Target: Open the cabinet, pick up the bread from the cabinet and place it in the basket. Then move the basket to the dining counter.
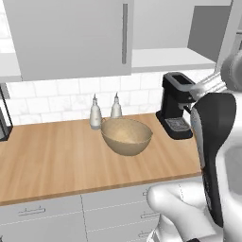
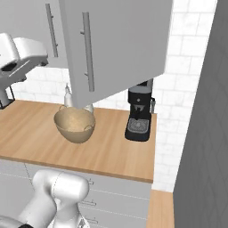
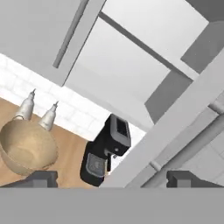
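Cabinet (image 2: 116,44) right door swung open | hand (image 3: 112,178) fingers apart | basket (image 1: 126,136) on counter

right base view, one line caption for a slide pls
Open light-grey cabinet door with bar handle hangs over the tan speckled basket on the wood counter, black coffee machine beside it.

— Where is room opening up for the pincer (image 3: 111,178)?

— The cabinet (image 1: 71,38) is standing with its right door (image 2: 120,49) swung out, baring the white shelf (image 1: 168,59). That door's edge is crossing just ahead of the wide-spread fingers (image 3: 41,178).

— And lower down?

— The basket (image 1: 126,136), two white bottles (image 1: 96,113) and the coffee machine (image 1: 176,106) are crowding the rear tabletop (image 1: 52,163); its left front is lying bare.
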Controlling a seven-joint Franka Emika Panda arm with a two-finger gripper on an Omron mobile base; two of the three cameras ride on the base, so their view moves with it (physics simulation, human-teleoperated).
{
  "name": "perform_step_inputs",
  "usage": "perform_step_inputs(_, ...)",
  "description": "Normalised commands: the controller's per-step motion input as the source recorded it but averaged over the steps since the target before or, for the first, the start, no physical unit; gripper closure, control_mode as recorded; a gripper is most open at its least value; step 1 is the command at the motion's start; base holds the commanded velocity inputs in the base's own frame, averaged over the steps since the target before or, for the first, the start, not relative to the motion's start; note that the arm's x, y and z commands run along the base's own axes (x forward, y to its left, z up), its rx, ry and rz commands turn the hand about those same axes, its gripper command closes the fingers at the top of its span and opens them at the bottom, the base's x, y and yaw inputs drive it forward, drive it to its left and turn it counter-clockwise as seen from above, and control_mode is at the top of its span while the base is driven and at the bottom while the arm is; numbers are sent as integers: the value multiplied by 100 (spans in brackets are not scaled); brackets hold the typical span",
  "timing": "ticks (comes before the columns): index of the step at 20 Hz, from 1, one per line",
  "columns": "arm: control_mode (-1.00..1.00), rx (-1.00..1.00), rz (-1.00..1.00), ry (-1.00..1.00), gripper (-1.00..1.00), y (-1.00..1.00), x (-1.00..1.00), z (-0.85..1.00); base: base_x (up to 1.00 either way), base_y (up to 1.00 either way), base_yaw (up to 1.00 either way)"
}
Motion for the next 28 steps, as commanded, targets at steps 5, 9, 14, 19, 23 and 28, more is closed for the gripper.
perform_step_inputs(5,-100,-52,-6,28,-100,80,90,-2,0,0,0)
perform_step_inputs(9,-100,-38,-6,45,-100,-5,100,-23,0,0,0)
perform_step_inputs(14,-100,-34,-39,54,-100,-61,65,-7,0,0,0)
perform_step_inputs(19,-100,-31,-48,37,-100,-61,25,-29,0,0,0)
perform_step_inputs(23,-100,-26,-51,27,-100,-65,-16,-28,0,0,0)
perform_step_inputs(28,-100,-16,-43,20,-100,-94,-26,-8,0,0,0)
